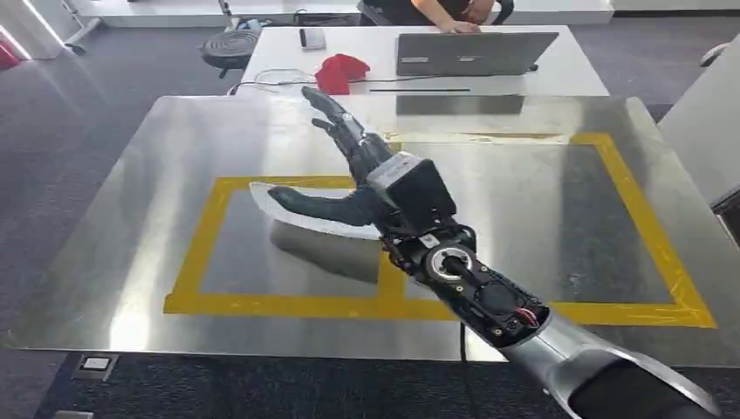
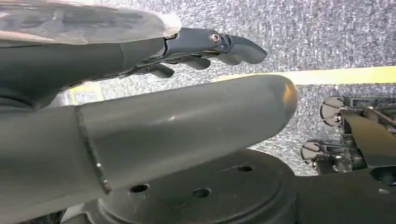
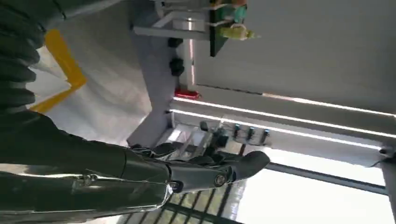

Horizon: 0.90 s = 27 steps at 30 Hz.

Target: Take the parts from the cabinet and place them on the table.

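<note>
The right hand reaches out over the steel bench, its fingers extended and apart, its thumb lying across the part — a thin, curved, pale sheet-like piece that sits inside the yellow taped rectangle, toward its left side. Whether the thumb pinches the part or only rests on it cannot be told from the head view; the right wrist view shows the fingers stretched out with nothing plainly between them.

The left hand hangs low above grey carpet, fingers loosely extended and holding nothing.

The part looks light, stiff and smooth, likely metal or plastic sheet — on polished steel it would probably slide if nudged. Its thin edge lies close to the surface, so any regrasp would do best at the raised, curved edge rather than flat from above.

Room is generous: the taped zone has open surface to the right of the part, and the bench edges are well apart from it. Beyond the far edge stands a white desk with a laptop and a red cloth, where a person sits.
</note>
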Tool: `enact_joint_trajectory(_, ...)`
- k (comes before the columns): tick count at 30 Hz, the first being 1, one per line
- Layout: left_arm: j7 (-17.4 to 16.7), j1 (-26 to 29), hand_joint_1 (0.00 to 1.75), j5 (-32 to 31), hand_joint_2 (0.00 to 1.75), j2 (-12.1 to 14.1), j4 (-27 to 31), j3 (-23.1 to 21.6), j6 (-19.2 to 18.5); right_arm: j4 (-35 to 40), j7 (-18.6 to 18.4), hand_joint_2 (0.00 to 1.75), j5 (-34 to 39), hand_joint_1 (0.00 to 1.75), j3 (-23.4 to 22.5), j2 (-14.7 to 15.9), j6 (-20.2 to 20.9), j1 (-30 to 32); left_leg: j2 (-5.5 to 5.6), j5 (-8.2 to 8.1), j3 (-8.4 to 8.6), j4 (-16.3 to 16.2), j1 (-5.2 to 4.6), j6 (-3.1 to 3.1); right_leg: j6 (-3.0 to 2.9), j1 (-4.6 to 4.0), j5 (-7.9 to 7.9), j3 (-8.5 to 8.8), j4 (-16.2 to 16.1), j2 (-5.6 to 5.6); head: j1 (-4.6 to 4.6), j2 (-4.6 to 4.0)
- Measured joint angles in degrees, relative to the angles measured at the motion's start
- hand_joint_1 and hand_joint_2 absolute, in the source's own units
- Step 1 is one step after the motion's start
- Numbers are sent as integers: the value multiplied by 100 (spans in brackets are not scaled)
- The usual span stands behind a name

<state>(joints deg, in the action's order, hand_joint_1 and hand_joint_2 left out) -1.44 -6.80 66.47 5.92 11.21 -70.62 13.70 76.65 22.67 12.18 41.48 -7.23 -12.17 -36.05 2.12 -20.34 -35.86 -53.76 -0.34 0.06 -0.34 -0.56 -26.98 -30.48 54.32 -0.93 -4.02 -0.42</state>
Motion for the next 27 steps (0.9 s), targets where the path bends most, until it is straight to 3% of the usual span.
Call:
enact_joint_trajectory(6, -15, 8, 0, 50, 0, 2, 0, 79, 11, 274, 227, 0, 152, 0, -262, 365, 243, 656, -5, -14, 17, -2, -1, 14, 3, 3, -1, 17, -16, -9, 0, 0)
enact_joint_trajectory(10, 135, 36, 0, -7, 0, 0, 0, 94, 11, 618, 151, 0, 109, 0, -422, 587, 539, 1161, -1, -33, 38, -2, -3, 18, 17, 2, -17, 57, -18, -8, 0, 0)
enact_joint_trajectory(15, 181, 13, 0, -24, 0, -2, 0, 127, 11, 712, 102, 0, 133, 0, -503, 671, 741, 1287, -6, -80, 57, -36, -32, 59, 56, 12, -43, 93, -25, -17, 0, 0)
enact_joint_trajectory(22, 0, 5, 0, -2, 0, -7, 0, 157, 15, 828, 135, 0, 181, 0, -664, 732, 865, 1489, -17, -131, 110, -12, -27, 133, 127, 35, -85, 148, -76, -33, 0, 0)
enact_joint_trajectory(23, 0, 9, 0, -2, 0, -26, 2, 170, 15, 865, 139, 0, 181, 0, -703, 758, 865, 1521, -56, -108, 184, 89, 21, 147, 162, 33, -132, 173, -7, -10, 2, 0)
enact_joint_trajectory(24, -2, 12, 0, -2, 0, -26, 2, 175, 15, 890, 148, 0, 185, 0, -734, 774, 865, 1528, -69, -109, 226, 124, 21, 164, 197, 23, -296, 67, 245, 12, 2, 0)
enact_joint_trajectory(26, -15, 5, 0, 17, 0, -26, 2, 181, 15, 913, 150, 0, 200, 0, -795, 813, 865, 1585, -111, -123, 245, 125, 29, 182, 245, 63, -768, -429, 1195, 18, 2, 0)
enact_joint_trajectory(27, -15, 3, 0, 20, 0, -26, 2, 186, 15, 924, 150, 0, 216, 0, -830, 837, 865, 1644, -133, -136, 250, 124, 32, 184, 270, 83, -913, -660, 1610, 20, 2, 0)
